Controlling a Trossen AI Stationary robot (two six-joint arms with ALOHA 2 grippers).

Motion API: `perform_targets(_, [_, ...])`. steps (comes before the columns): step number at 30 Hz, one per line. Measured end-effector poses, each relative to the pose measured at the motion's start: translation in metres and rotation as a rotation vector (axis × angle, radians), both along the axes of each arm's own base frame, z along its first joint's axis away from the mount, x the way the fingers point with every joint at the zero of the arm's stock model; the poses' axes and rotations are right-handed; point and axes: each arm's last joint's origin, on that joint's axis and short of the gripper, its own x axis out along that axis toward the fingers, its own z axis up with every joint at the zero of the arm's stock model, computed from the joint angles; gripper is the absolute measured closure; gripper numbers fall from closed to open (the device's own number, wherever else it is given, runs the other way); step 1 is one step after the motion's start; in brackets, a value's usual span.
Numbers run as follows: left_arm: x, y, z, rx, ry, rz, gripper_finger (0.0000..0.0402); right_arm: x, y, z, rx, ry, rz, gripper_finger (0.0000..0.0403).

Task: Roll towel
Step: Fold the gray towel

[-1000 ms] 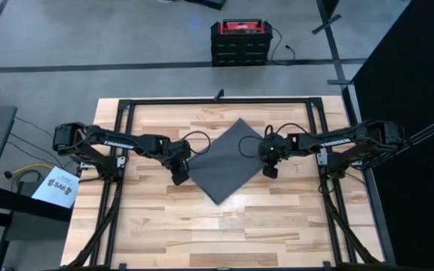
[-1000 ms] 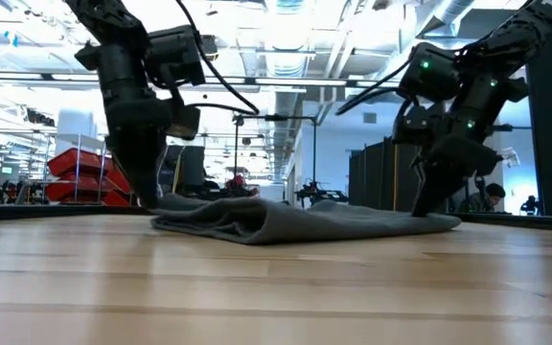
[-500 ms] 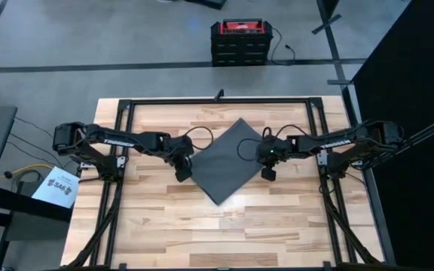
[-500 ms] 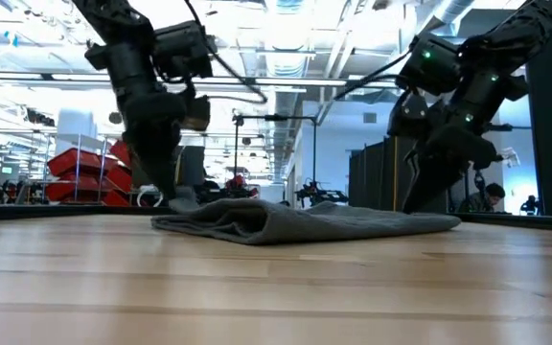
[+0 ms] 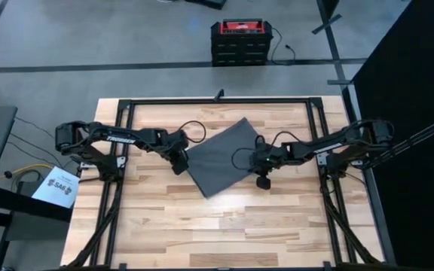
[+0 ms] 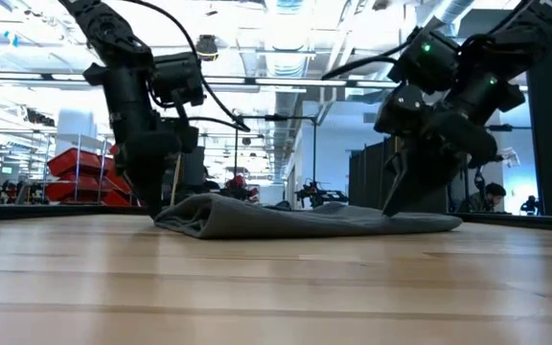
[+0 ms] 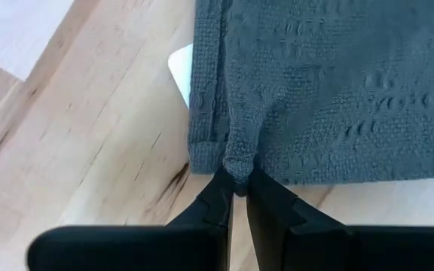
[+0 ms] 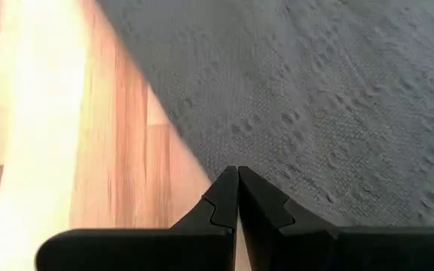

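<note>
High view: towel (image 5: 221, 156) flat mid-desk (image 5: 202, 226), your left hand (image 5: 178, 163) and right hand (image 5: 262, 179) at opposite edges. Left wrist view: left hand clenched on a thin pinch of hem beside the white tag (image 7: 181, 68); it may slip. Right wrist view: right hand pinched together at the towel's edge; uneven pull would skew the roll.

Towel (image 7: 330, 90) cut off by left wrist view's edge; tag (image 7: 181, 69) partly hidden.

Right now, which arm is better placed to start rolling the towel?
Probably the left: its pincer pinches a bunched edge of the towel, while the right pincer sits shut at the edge with no cloth visibly held.
</note>
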Motion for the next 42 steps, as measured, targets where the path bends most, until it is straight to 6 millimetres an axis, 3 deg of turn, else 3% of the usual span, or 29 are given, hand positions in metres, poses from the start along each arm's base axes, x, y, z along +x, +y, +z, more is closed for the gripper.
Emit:
perform_targets(7, [0.002,0.001,0.002,0.036,-0.034,0.010,0.0381,0.001,0.000,-0.001,0.000,-0.002,0.000,0.0403])
perform_targets(13, [0.008,0.010,0.014,0.058,-0.082,0.049,0.0329,0.001,0.000,-0.001,-0.002,-0.001,0.001,0.0403])
perform_targets(23, [-0.004,0.033,0.001,-0.023,-0.039,0.133,0.0257,0.000,-0.001,-0.002,-0.004,0.007,0.001,0.0403])
perform_targets(29, [0.004,0.034,-0.001,-0.093,-0.110,0.091,0.0252,0.000,-0.003,-0.002,-0.010,0.007,-0.001,0.0403])
perform_targets(42, [0.002,0.032,-0.006,-0.135,-0.072,0.085,0.0252,0.000,-0.006,-0.002,-0.011,0.010,-0.013,0.0403])
